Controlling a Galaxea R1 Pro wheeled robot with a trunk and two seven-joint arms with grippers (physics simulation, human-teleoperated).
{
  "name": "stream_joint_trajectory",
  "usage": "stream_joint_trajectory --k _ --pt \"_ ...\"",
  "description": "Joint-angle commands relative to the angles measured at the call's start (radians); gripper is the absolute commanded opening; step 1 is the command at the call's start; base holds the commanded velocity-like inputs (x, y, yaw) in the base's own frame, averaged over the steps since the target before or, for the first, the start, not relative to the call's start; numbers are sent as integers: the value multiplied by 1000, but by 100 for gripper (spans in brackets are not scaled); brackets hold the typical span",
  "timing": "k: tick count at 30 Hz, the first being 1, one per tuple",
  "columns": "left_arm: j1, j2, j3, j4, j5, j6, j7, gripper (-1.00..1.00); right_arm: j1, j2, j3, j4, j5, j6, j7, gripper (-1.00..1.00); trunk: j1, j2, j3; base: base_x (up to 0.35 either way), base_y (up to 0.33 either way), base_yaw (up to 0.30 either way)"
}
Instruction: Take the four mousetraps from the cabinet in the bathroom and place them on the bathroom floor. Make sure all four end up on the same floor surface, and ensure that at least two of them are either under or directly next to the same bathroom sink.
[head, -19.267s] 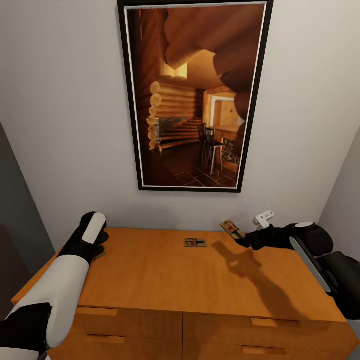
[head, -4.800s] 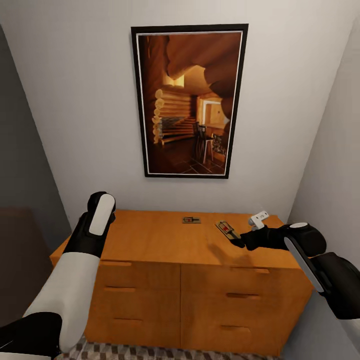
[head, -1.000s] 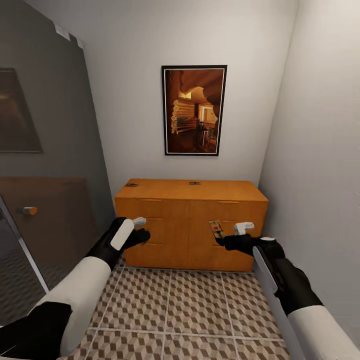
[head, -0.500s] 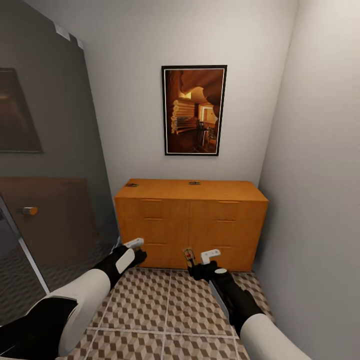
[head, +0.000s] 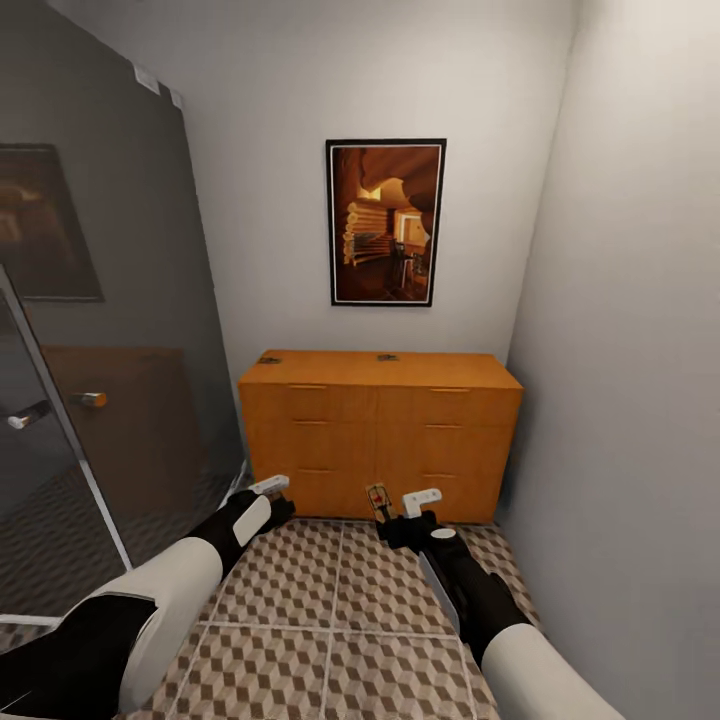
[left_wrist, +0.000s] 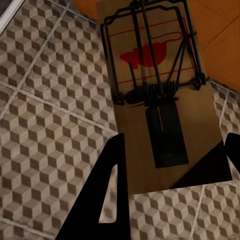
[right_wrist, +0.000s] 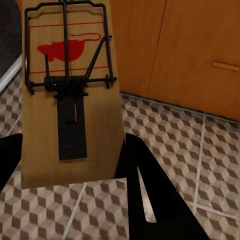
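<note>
My left gripper (left_wrist: 170, 175) is shut on a mousetrap (left_wrist: 160, 95), a tan board with dark wire and a red mouse print, held above the bathroom floor (left_wrist: 45, 130). A second mousetrap (right_wrist: 70, 95) sits in my right gripper (right_wrist: 72, 170), which is shut on it. In the head view both grippers, left (head: 278, 505) and right (head: 388, 515), hang low before the cabinet (head: 380, 430). Two more mousetraps (head: 267, 359) (head: 387, 357) lie on its top. The bathroom sink is out of view.
A glass shower door (head: 100, 350) with a chrome handle stands to the left. A framed picture (head: 387, 222) hangs above the cabinet. A plain wall (head: 620, 350) closes the right side. Cube-pattern floor (head: 330, 610) stretches between me and the cabinet.
I have backed away from the cabinet. Over the last second both arms dropped toward the floor, the right one swinging left with its mousetrap. The camera then moved slightly back.
</note>
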Motion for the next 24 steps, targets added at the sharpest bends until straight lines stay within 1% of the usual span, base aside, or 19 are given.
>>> stream_joint_trajectory --k 1,24 --pt "0 1 -9 -2 10 3 8 -100 0 -1 1 -1 1 7 -2 -100 -1 -1 -1 -345 0 0" --pt "0 2 -10 -1 9 0 3 -100 0 -3 -2 5 -6 9 -4 -100 -1 -1 -1 -342 0 6"
